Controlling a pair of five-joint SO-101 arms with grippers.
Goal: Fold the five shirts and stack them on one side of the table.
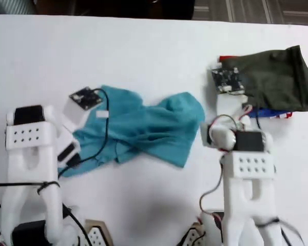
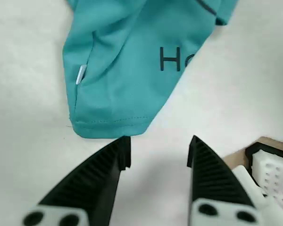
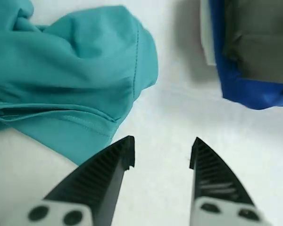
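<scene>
The left pincer is seen spread and empty at the left end of the teal shirt. Its tips are just short of a stitched hem, which lies straight ahead of the gap. The teal shirt is laid crumpled and unfolded on the worktop, its long axis running from one arm across to the other, with a twist gathered near mid-length. At its right end the right pincer is likewise spread and empty, poised over bare worktop with the rounded cloth edge beside one finger rather than ahead. Further right, apart from the teal shirt, a stack of folded shirts is seen, a dark green one on top. The left arm is judged better placed for a grip, as only a short advance to the hem is called for.
</scene>
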